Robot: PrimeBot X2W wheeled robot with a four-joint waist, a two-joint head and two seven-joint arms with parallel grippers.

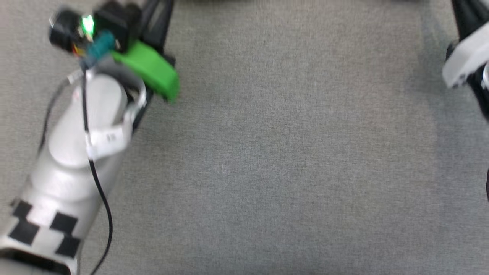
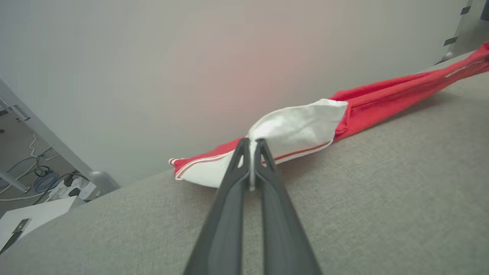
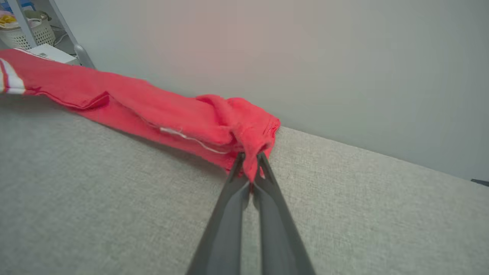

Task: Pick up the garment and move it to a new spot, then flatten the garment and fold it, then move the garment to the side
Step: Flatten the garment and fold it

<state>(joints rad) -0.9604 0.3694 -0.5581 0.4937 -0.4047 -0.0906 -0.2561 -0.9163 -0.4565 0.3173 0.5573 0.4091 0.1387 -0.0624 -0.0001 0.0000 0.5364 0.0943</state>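
In the blurred head view, the pale left forearm (image 1: 76, 152) rises from the lower left over a grey cloth-covered table (image 1: 286, 160). In the left wrist view the left gripper (image 2: 251, 144) is clenched on the garment (image 2: 382, 101), its two dark fingers pressed together on a fold of the white sleeve (image 2: 301, 122). In the right wrist view the right gripper (image 3: 250, 158) is likewise clamped, on a bunched red end of the garment. Between the two grips the garment is drawn out into one long narrow band. Its long axis runs along the far edge of the table, with the sleeve end toward the robot's left and the red end toward its right. It hangs close over the cloth and casts a thin shadow; whether it touches the table I cannot tell. Just behind it stands a plain pale wall (image 2: 191, 57). Farthest off are cables (image 2: 42, 179) on the floor and a white basket (image 3: 26, 32).
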